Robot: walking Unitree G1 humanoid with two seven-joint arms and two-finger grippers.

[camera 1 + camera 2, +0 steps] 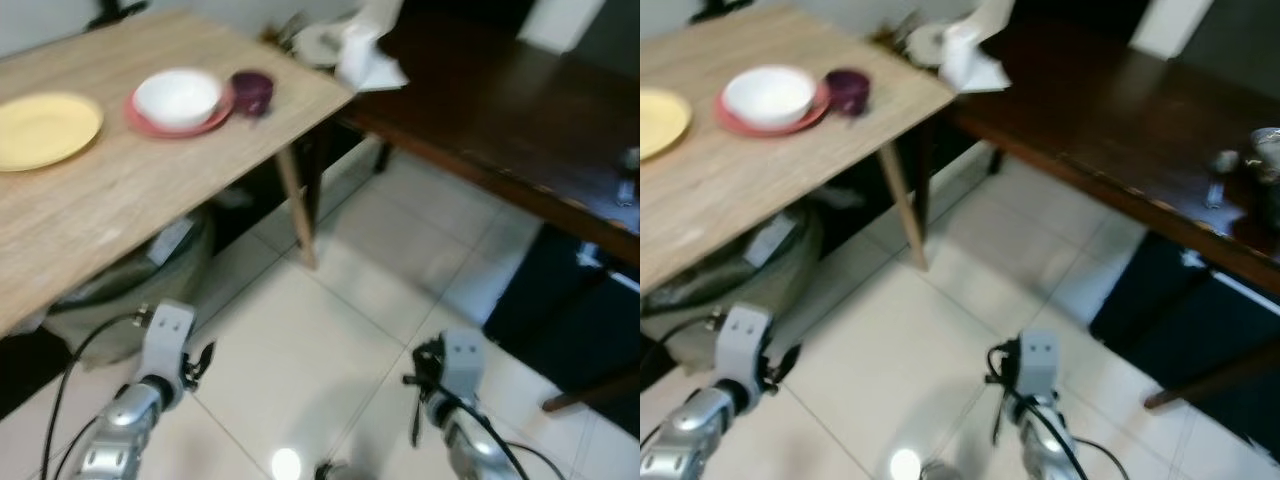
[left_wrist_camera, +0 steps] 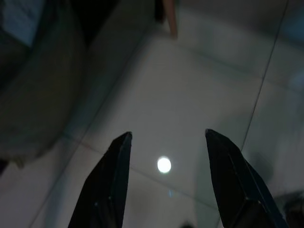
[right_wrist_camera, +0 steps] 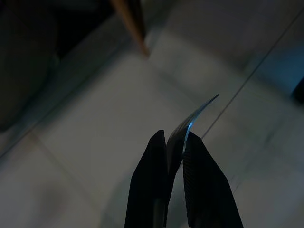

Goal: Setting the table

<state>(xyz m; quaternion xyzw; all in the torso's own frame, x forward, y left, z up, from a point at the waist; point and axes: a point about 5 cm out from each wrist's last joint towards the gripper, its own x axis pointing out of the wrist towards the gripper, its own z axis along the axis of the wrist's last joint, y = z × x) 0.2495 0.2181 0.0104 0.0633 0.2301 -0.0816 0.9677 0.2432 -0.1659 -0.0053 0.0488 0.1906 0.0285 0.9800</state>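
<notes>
Carrying step, I'd guess: right gripper [image 3: 175, 142] clenched on thin metal utensil [image 3: 194, 116], left gripper [image 2: 164, 142] released, empty. Next: lift it beside yellow plate [image 1: 42, 128] on counter [image 1: 150, 190].

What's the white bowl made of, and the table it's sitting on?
The white bowl looks like glazed ceramic: smooth, slightly shiny, with a thick rim; it could also be plastic. The table looks like pale wood or wood-look laminate, matte, with streaky grain lines.
</notes>
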